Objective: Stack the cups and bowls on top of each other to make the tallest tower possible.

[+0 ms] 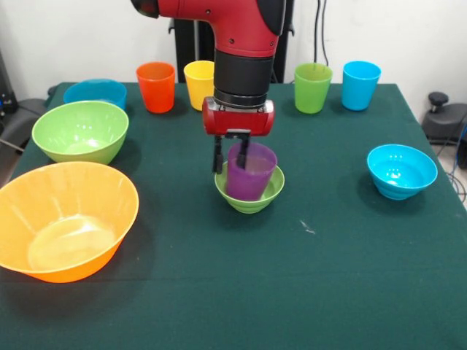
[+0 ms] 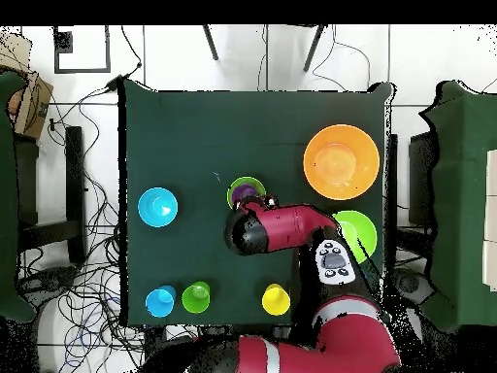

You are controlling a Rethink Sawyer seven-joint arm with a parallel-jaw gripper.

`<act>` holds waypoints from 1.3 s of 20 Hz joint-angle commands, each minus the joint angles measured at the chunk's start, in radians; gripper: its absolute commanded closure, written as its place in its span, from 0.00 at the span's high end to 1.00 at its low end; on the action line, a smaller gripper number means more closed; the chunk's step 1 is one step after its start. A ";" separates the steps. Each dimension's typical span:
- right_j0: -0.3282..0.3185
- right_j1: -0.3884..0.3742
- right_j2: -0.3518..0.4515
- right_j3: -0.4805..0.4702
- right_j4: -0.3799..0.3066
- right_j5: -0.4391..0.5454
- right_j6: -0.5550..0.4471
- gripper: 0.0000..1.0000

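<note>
we found the gripper (image 1: 230, 160) clamped on the purple cup's (image 1: 250, 172) rim, the cup tilted inside the small green bowl (image 1: 249, 193) mid-table; it needed levelling before we let go.

The table (image 1: 350, 277) has a dark green cloth. At 8 o'clock sits a big orange bowl (image 1: 66, 219). At 10 o'clock is a light green bowl (image 1: 80, 131), with a blue bowl (image 1: 95, 91) behind it. At 3 o'clock is a small bright blue bowl (image 1: 402, 170). In the middle, a purple cup (image 1: 250, 171) sits in a small green bowl (image 1: 249, 191). Along the 12 o'clock edge stand an orange cup (image 1: 156, 87), a yellow cup (image 1: 198, 83), a green cup (image 1: 312, 87) and a light blue cup (image 1: 361, 84). The arm (image 1: 241, 29) is red and black.
</note>
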 commanded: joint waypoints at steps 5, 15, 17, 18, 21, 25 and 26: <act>-0.005 0.053 0.065 0.061 0.009 -0.036 0.117 1.00; -0.019 0.000 0.087 0.088 0.027 0.017 0.100 1.00; -0.018 -0.057 0.090 0.119 0.042 0.054 0.095 1.00; -0.025 -0.079 0.100 0.129 0.051 0.078 0.086 1.00; -0.032 -0.113 0.116 0.136 0.068 0.125 0.063 1.00; -0.036 -0.122 0.127 0.137 0.083 0.141 0.056 1.00; -0.039 -0.130 0.133 0.143 0.090 0.149 0.054 1.00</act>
